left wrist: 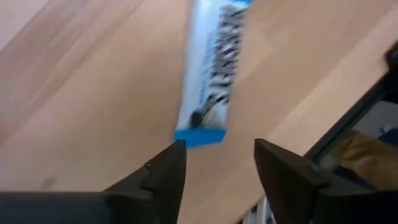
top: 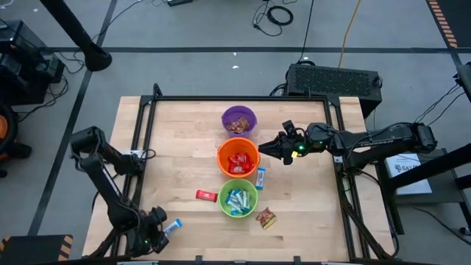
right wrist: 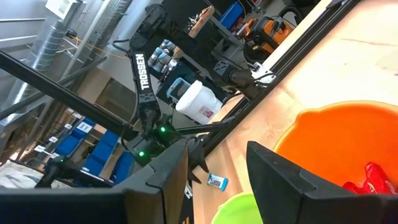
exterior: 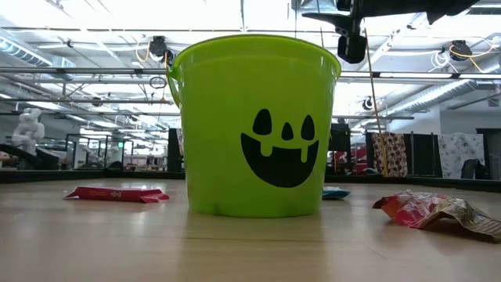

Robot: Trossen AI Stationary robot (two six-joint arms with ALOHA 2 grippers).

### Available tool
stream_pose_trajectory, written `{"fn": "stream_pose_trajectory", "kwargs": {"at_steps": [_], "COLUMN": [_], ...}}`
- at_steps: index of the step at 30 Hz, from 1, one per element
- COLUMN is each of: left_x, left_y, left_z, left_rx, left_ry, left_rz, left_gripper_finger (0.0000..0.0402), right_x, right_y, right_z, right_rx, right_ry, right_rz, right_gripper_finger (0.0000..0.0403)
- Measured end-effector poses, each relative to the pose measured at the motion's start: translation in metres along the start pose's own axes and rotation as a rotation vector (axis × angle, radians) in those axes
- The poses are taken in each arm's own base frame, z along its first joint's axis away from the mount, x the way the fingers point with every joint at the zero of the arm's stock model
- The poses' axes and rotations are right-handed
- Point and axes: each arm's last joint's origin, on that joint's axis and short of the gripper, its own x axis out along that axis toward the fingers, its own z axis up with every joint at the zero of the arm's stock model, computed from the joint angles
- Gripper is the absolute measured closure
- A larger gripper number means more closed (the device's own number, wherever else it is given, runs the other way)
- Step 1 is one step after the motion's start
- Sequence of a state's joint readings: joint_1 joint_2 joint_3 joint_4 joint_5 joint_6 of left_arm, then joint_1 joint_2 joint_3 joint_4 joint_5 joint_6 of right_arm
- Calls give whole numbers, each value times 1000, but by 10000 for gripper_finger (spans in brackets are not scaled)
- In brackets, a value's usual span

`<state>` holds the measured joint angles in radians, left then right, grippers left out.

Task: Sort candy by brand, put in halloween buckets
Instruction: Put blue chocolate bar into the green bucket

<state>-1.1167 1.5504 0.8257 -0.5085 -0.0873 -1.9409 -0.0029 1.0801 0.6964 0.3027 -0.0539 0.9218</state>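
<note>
Landmark: the green bucket [top: 238, 198] is sitting at the near end of a row of three on the bench [top: 176, 140]; every place below is told from it.
Buckets: the orange bucket [top: 238, 159] is touching it on the far side, and the purple bucket [top: 238, 120] is standing beyond that one.
Sorted candy: blue-and-white bars are lying in the green bucket, red ones in the orange bucket, brown-orange ones in the purple bucket.
Loose candy: a red bar [top: 206, 195] is lying just left of the green bucket, a brown-orange pack [top: 266, 218] near its right front, a blue-and-white bar [top: 260, 177] just beside its far-right rim.
Left gripper [top: 156, 235]: it is hanging low well to the left and front of the green bucket, near the bench's front edge, jaws apart and holding nothing.
Stray bar [left wrist: 210, 74]: a blue-and-white bar is lying flat on the wood right in front of those jaws, close to the edge rail.
Right gripper [top: 268, 149]: it is hovering over the right rim of the orange bucket, jaws apart and empty.
Risk, stray bar: it is lying far from its bucket and near the edge, so a glancing jaw could be nudging it off the bench.
Risk, grasp: the bar is flat and thin, so jaws closing too high could be sliding over the wrapper.
Risk, right arm: coming down for the bar by the green bucket's rim, it could be knocking the touching buckets and spilling sorted candy.
</note>
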Motion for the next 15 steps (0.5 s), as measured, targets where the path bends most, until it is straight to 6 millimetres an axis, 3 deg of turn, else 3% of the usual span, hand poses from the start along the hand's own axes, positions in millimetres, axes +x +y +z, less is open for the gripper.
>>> {"fn": "stream_pose_trajectory", "kwargs": {"at_steps": [6,15], "left_x": [21,24], "left_y": [2,5], "left_z": [-5,-5], "left_rx": [106,88], "left_ry": [-6,-14], "left_rz": [53,90], "left_gripper_finger": [196,254], "right_x": [0,0], "right_y": [2,5], "right_z": [-2,-7], "right_rx": [5,0], "right_ry": [30,50], "right_rz": [23,36], "right_gripper_finger": [248,248]}}
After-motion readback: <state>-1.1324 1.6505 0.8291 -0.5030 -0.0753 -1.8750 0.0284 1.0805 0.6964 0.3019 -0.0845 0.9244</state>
